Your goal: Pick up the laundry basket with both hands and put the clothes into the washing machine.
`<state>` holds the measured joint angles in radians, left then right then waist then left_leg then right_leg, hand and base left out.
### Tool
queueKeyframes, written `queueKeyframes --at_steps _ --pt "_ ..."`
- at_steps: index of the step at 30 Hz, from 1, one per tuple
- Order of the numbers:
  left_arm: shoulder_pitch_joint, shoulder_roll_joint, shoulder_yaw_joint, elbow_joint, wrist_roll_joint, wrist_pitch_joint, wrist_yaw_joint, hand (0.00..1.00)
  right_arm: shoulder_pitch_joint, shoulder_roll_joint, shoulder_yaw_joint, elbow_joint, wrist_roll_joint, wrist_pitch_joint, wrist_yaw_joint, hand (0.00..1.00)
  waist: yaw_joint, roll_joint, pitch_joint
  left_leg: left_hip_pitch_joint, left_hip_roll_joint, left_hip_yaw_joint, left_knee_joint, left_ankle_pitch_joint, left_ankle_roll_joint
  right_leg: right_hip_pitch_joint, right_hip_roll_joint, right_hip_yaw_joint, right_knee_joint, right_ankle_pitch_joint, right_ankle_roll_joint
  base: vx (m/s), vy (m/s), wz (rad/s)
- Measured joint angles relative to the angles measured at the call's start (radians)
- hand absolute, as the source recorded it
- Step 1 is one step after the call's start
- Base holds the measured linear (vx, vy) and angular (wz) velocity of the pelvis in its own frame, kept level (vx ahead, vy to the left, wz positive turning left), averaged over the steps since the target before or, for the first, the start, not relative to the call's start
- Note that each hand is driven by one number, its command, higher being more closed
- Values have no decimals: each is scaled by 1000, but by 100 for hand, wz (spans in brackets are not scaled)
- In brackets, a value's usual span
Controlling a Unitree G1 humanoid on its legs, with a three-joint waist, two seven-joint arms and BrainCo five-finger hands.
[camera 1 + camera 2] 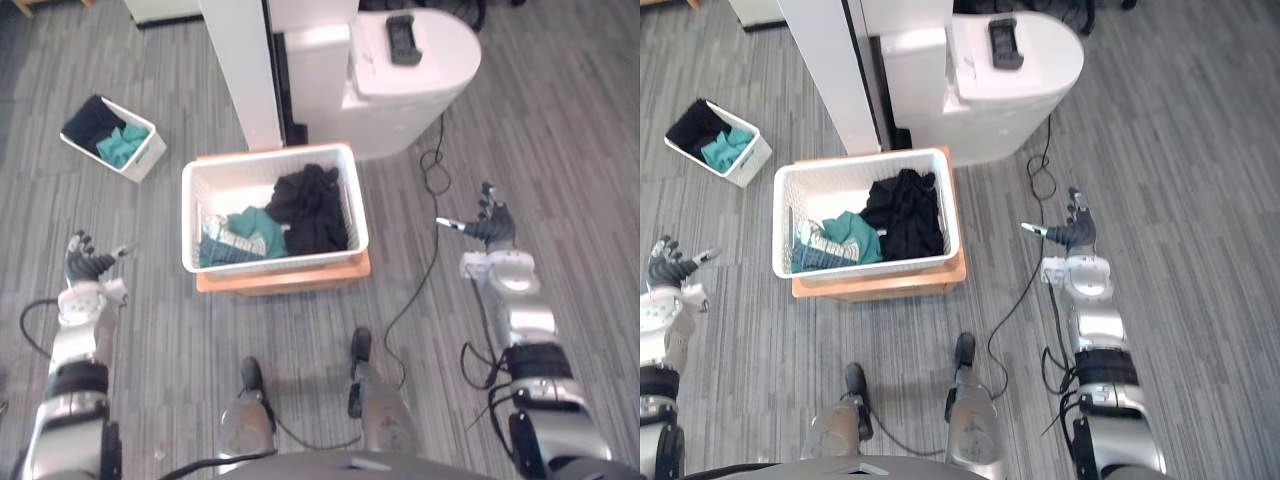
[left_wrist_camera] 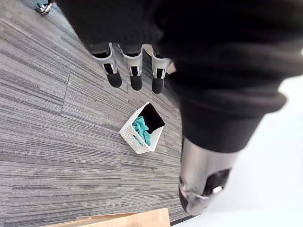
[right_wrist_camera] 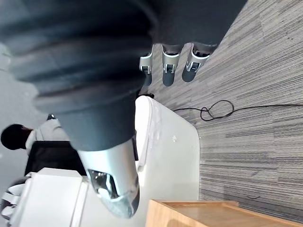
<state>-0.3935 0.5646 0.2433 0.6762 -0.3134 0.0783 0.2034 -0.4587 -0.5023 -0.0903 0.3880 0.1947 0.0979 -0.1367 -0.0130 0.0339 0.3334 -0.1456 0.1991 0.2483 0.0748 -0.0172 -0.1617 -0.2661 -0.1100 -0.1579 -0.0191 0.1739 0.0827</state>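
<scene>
Left eye view: laundry basket (image 1: 262, 160) between left hand (image 1: 86, 264) and right hand (image 1: 491, 226).

White slatted laundry basket (image 1: 268, 158), upright, open-topped, at centre. Inside: black clothes (image 1: 312, 208) heaped toward 3 o'clock, teal garment (image 1: 252, 232) crumpled at 7 o'clock, bare at 11 o'clock. White round-topped washing machine (image 1: 405, 95) near, at 1 o'clock.
</scene>
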Motion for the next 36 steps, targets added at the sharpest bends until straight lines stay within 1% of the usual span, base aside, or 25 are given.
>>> queueKeyframes --at_steps 3,5,10,14,17,20,21,23,25,28,33,36 --pt "-127 41 -64 115 0 8 -9 0 -122 -48 20 99 13 8 1 0 -3 3 53 -30 1 0 17 3 0 -21 0 5 -7 18 -1 -61 -21 -3" --pt "-214 50 -102 193 0 14 -14 0 -205 -82 72 163 15 16 2 0 -6 1 66 -69 1 1 30 4 0 -56 -1 9 -10 31 -2 -39 0 -5" --pt "-357 52 -159 292 0 33 -14 0 -347 -95 143 237 15 21 3 0 -15 0 107 -117 3 9 48 5 1 -100 -1 21 -12 50 -6 -22 8 -5" --pt "-411 51 -181 320 1 40 -12 0 -402 -91 201 264 13 35 4 0 -11 -2 110 -147 3 28 47 10 2 -141 0 40 -13 57 -9 -12 2 -11" --pt "-458 33 -204 321 1 42 -6 0 -424 -79 219 270 9 37 3 0 -12 -4 111 -171 5 30 42 18 1 -164 3 41 -18 64 -10 0 0 0" --pt "-488 -14 -217 321 0 43 -2 0 -466 -45 248 270 -3 37 3 0 -13 -6 112 -188 7 48 34 25 0 -193 6 54 -25 74 -12 -7 -1 -10" --pt "-493 -26 -226 322 2 43 12 0 -469 -38 251 270 -3 37 2 0 -11 -6 112 -187 7 52 23 31 -3 -194 7 57 -36 81 -13 3 0 -13" --pt "-497 -26 -226 322 1 43 16 0 -469 -17 254 270 -4 37 1 0 -11 -6 112 -183 10 54 8 38 -7 -194 11 58 -43 83 -15 6 0 -5" --pt "-502 -31 -229 322 2 42 32 0 -469 -8 257 270 -4 37 -2 0 -12 -6 112 -183 14 54 7 39 -8 -194 14 59 -44 83 -15 0 0 0" --pt "-509 -34 -242 325 5 44 39 0 -469 2 274 270 -5 37 -8 0 -12 -6 112 -184 13 54 1 42 -10 -196 14 59 -44 83 -15 -6 2 1" --pt "-528 -34 -244 327 29 45 55 0 -474 43 275 268 -6 38 -17 0 -8 -6 112 -183 -2 59 -59 82 -7 -223 14 62 -44 90 -13 -14 -1 0" --pt "-529 -36 -243 331 41 45 55 0 -484 64 275 268 -7 39 -19 0 -10 -6 112 -182 -2 58 -63 87 -6 -223 14 62 -44 93 -13 -25 5 2"
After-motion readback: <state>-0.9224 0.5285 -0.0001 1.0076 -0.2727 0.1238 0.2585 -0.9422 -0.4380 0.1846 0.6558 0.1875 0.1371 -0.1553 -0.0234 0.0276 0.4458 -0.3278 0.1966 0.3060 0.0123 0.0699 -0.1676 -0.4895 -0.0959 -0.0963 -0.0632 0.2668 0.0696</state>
